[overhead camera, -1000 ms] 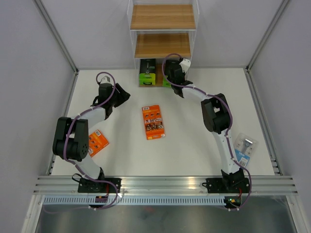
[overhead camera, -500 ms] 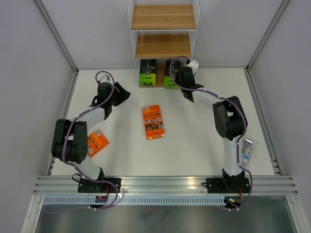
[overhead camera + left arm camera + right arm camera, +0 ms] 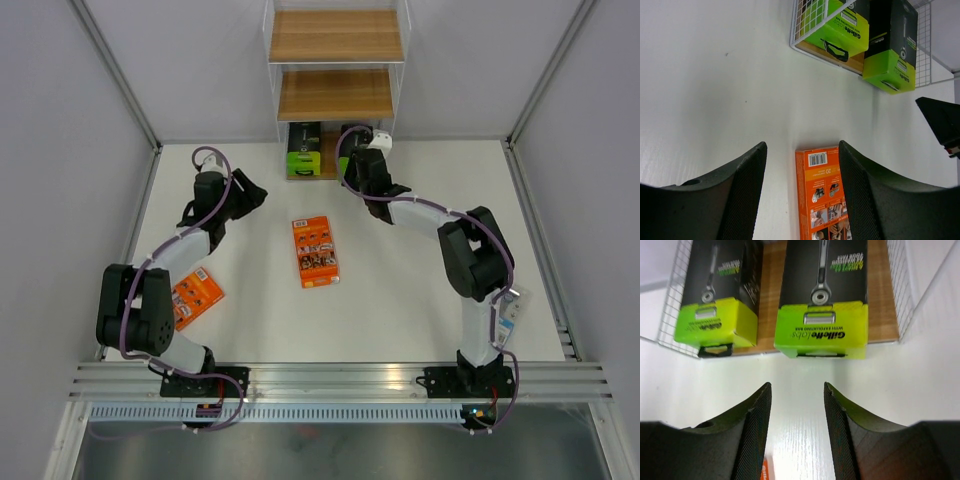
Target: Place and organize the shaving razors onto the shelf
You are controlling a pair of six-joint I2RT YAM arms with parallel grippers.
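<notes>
Your right gripper (image 3: pixel 796 387) gapes empty just before two green-and-black razor packs (image 3: pixel 820 330) on the bottom board (image 3: pixel 769 290) of the wooden shelf (image 3: pixel 335 95). Your left gripper (image 3: pixel 802 145), open too, hangs over bare table to the left of a flat orange pack (image 3: pixel 822 195). Your right arm (image 3: pixel 470 260) mostly hides the light blue pack (image 3: pixel 508 315). White table (image 3: pixel 400 300), grey walls (image 3: pixel 60 150).

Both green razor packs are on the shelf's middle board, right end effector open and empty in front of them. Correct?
No: the green razor packs sit on the bottom board, at table level, as the right wrist view shows. The right end effector is open and empty in front of them.
</notes>
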